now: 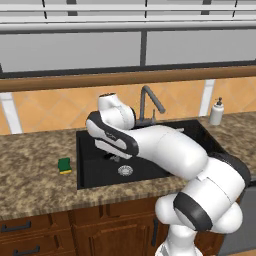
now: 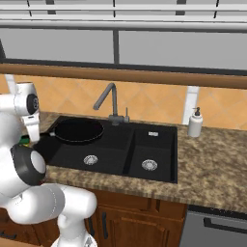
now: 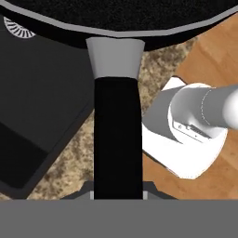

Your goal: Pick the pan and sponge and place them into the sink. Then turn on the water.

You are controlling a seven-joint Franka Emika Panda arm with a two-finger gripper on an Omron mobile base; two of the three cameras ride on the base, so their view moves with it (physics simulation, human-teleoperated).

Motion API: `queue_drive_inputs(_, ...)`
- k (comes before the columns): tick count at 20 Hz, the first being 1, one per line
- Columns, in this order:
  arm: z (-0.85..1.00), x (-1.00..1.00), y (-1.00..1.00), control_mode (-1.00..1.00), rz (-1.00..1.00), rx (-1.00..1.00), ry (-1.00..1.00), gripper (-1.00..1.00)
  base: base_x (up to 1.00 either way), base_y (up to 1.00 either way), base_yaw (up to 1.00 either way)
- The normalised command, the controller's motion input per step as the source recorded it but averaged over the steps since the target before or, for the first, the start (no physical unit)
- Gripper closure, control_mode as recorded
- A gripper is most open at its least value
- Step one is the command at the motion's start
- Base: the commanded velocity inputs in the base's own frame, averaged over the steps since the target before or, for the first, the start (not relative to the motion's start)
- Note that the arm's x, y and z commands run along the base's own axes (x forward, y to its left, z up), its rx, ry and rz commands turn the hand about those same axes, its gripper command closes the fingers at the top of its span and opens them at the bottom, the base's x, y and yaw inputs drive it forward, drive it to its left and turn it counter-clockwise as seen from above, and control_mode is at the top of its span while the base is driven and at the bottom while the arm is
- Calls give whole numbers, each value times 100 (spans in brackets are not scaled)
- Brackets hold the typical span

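The black pan hangs level over the left part of the sink's large basin, and its rim crosses the top of the hand view. Its long handle runs straight down into my gripper, which is shut on the handle's end. The green and yellow sponge lies on the counter just left of the sink. My arm hides the pan in the left base view. No stream comes from the grey gooseneck faucet.
A white soap dispenser stands on the counter behind the sink's right corner. The smaller basin lies to the right, and each basin has a metal drain. The speckled stone counter surrounds the sink, with a tiled wall behind it.
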Motion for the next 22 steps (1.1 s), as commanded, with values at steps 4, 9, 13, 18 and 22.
queue_drive_inputs(4, -16, 0, 0, -100, -14, 0, 10, 100, 0, 0, 0)
queue_drive_inputs(9, -29, 1, 1, -100, -13, 0, 6, 100, 0, 0, 0)
queue_drive_inputs(13, -24, 4, 0, -100, -3, 0, 1, 100, 0, 0, 0)
queue_drive_inputs(18, -12, 26, 0, -100, 0, 0, 0, 100, 0, 0, 0)
queue_drive_inputs(22, -39, 27, 0, -100, 0, 0, 0, 100, 0, 0, 0)
